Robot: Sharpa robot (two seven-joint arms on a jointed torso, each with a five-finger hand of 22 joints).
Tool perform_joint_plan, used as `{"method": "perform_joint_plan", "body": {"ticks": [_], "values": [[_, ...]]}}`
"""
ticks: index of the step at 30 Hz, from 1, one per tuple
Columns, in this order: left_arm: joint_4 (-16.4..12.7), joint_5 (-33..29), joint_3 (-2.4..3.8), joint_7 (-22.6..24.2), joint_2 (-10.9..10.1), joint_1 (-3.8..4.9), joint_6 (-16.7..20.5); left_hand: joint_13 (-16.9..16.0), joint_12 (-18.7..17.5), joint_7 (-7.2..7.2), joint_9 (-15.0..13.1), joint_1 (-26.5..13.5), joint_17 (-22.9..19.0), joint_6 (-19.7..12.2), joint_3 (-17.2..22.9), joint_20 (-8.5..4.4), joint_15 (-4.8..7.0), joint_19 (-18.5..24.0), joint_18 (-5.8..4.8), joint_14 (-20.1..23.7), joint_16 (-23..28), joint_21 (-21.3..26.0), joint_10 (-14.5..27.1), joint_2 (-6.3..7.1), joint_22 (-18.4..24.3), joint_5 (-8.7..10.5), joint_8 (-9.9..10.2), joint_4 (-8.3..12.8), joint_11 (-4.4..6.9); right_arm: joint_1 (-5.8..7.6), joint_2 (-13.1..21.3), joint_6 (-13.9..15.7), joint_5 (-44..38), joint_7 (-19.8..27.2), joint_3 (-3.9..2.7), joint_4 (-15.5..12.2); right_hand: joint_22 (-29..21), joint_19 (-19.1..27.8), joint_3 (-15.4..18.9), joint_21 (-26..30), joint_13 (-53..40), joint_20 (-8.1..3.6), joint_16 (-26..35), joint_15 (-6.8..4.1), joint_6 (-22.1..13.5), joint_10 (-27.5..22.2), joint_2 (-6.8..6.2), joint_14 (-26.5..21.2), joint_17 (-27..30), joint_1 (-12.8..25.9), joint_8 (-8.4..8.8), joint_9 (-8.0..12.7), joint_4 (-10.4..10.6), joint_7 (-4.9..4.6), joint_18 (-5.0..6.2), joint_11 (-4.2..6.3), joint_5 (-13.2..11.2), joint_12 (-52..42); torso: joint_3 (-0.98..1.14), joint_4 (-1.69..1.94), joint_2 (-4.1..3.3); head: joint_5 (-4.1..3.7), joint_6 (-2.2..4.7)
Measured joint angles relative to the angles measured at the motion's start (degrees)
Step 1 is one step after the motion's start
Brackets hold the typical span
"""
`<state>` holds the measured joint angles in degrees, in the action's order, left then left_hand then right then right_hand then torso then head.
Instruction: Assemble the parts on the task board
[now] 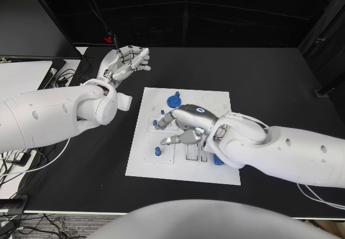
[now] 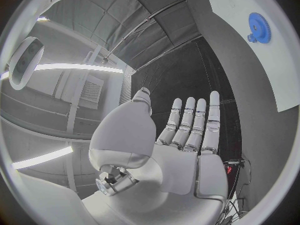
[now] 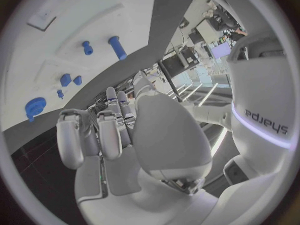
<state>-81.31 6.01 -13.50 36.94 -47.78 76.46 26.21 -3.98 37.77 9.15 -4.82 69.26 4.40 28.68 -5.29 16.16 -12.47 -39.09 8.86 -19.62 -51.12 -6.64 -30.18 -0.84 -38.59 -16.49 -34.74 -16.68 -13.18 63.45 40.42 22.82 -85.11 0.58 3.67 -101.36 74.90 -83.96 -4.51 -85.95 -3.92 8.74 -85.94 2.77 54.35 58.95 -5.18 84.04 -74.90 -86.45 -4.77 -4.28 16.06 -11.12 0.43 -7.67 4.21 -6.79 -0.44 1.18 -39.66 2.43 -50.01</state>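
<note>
head view, right hand (image 1: 185, 125) over task board (image 1: 216, 102)

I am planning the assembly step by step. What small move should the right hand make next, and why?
Probably lower the right hand a little toward the small blue parts beside it and close on one. It hovers over the task board with fingers apart and holds nothing. The left hand is raised off the board, also holding nothing, so the right hand is better placed.
</note>
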Motion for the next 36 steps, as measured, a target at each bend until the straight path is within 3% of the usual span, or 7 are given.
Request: {"method": "perform_joint_plan", "body": {"ticks": [12,18,22,27,32,33,36], "values": [[0.9,0.0,0.00,0.1,0.5,-0.05,-0.2,0.1,0.0,0.15,0.1,0.0,-0.1,-0.2,-0.2,0.00,0.00,0.0,0.01,0.0,0.0,0.0,0.0,0.00,0.0,0.00,-0.2,-0.2,0.00,3.34,18.3,6.2,27.2,2.1,0.00,-9.1,0.0,4.0,6.4,12.7,-0.9,0.65,9.5,0.53,-5.5,-4.0,1.81,-2.2,12.3,6.1,-2.71,-0.3,0.2,-0.82,3.21,-0.71,7.5,-5.9,-0.10,-0.01,0.05,-2.80,0.00],[1.2,0.0,0.00,0.1,0.9,-0.09,-0.2,0.1,0.2,-0.01,0.1,0.0,-0.1,-0.4,-0.3,0.00,0.00,0.0,0.00,0.0,0.0,0.0,0.0,0.00,0.0,0.00,-0.2,0.0,0.00,3.47,24.0,4.5,32.5,-0.8,0.14,-11.1,0.0,6.9,10.4,17.6,-5.5,-0.96,15.6,-1.03,-9.5,-4.2,3.59,-6.1,22.2,9.2,-6.94,-1.3,0.2,0.94,4.48,2.02,7.0,-15.6,-0.21,-0.14,0.07,-5.28,0.00],[1.3,0.0,0.00,0.1,1.1,-0.12,-0.2,0.1,0.2,-0.01,0.1,0.0,-0.1,-0.4,-0.3,0.00,0.00,0.0,0.00,0.0,0.0,0.0,0.0,0.00,0.0,0.00,-0.2,0.0,0.00,3.57,26.5,3.1,34.0,-3.0,1.20,-11.8,0.0,8.3,12.8,21.0,-11.1,-2.50,18.7,-2.86,-12.4,-4.1,4.23,-7.5,26.9,9.8,-10.74,-2.1,0.4,2.61,5.10,3.15,6.0,-25.7,-0.25,-0.14,0.07,-6.94,0.00],[1.5,0.0,0.00,0.1,1.4,-0.14,-0.2,0.1,0.2,-0.01,0.1,0.0,-0.1,-0.4,-0.3,0.00,0.00,0.0,0.00,0.0,0.0,0.0,0.0,0.00,0.0,0.00,-0.2,0.0,0.00,3.51,28.9,1.7,35.1,-5.9,3.46,-12.0,-5.1,21.1,15.4,41.5,-26.0,-3.03,24.8,-3.44,-16.7,-8.1,4.69,-16.7,36.5,12.0,-16.75,-3.1,0.0,4.41,8.97,5.12,5.9,-48.2,-0.30,-0.11,0.13,-9.17,0.00],[1.8,0.0,0.00,0.1,1.4,-0.33,-0.2,0.0,0.2,-0.01,0.1,0.0,-0.1,-0.4,-0.3,0.00,0.00,0.0,0.00,0.0,0.0,0.0,0.0,0.00,0.0,0.00,-0.2,0.0,0.00,3.47,30.1,0.4,35.7,-8.9,5.00,-12.6,-6.0,25.1,15.3,47.4,-65.8,-2.86,10.5,-3.31,-19.5,12.9,3.14,-12.0,17.4,16.0,-22.43,-3.5,0.4,4.99,8.95,5.57,5.9,-76.9,-0.30,-0.17,0.11,-10.23,0.00],[1.8,0.0,0.00,0.1,1.4,-0.37,-0.1,0.0,0.2,-0.01,0.1,0.0,-0.2,-0.4,-0.3,0.00,0.00,0.0,0.00,0.0,0.0,0.0,0.0,0.00,0.0,0.00,-0.2,0.0,0.00,3.47,30.2,0.2,35.8,-9.4,5.11,-12.7,-3.4,22.6,14.6,43.0,-69.5,-2.89,5.0,-3.17,-19.9,19.4,2.41,-7.4,8.0,17.3,-23.80,-3.6,0.6,4.69,8.96,5.49,6.1,-80.2,-0.29,-0.23,0.11,-10.35,0.00],[2.0,0.0,0.00,0.1,1.5,-0.47,-0.2,0.0,0.2,-0.01,0.1,0.0,-0.2,-0.4,-0.3,0.00,0.00,0.0,0.01,0.0,0.0,0.0,0.0,0.00,0.0,0.00,-0.2,0.0,0.00,3.47,30.2,-0.3,35.8,-10.8,5.39,-13.0,-0.3,19.7,13.1,36.9,-70.9,-2.70,-2.1,-2.91,-20.1,24.5,0.75,-0.9,0.7,19.0,-26.18,-3.7,0.7,4.43,8.88,5.16,6.6,-82.9,-0.26,-0.31,0.11,-10.67,0.00]]}}
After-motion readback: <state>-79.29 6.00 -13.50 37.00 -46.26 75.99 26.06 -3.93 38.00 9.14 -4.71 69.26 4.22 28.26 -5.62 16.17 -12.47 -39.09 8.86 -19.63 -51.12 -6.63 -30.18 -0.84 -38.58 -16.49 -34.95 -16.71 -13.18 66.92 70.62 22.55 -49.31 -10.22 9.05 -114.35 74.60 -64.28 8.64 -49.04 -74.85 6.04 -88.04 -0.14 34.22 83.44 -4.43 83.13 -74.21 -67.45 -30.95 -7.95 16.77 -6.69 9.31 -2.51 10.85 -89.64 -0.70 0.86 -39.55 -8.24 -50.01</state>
